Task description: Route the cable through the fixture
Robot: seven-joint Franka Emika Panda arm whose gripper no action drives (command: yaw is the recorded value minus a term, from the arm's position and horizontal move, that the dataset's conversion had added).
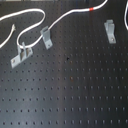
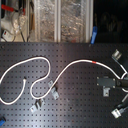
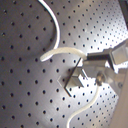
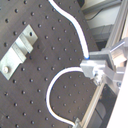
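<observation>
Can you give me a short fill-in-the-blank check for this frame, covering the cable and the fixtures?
1. The cable is white, with one short band coloured ____.
2. In the first exterior view, the number of metal fixtures on the board is ____.
3. The board's surface is black and covered with a regular grid of ____.

Missing words: red; three; holes

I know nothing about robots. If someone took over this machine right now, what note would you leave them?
Gripper: looks shut on the cable, near its end past the red band.
Cable: lies in loose curves across the perforated board.
Fixtures: the middle fixture has the cable running close by; threaded or not, cannot tell. The flat bracket has the cable right by its prongs; the far fixture stands clear of the cable.
Done: cable grasped.
Left: routing through the fixture.
</observation>
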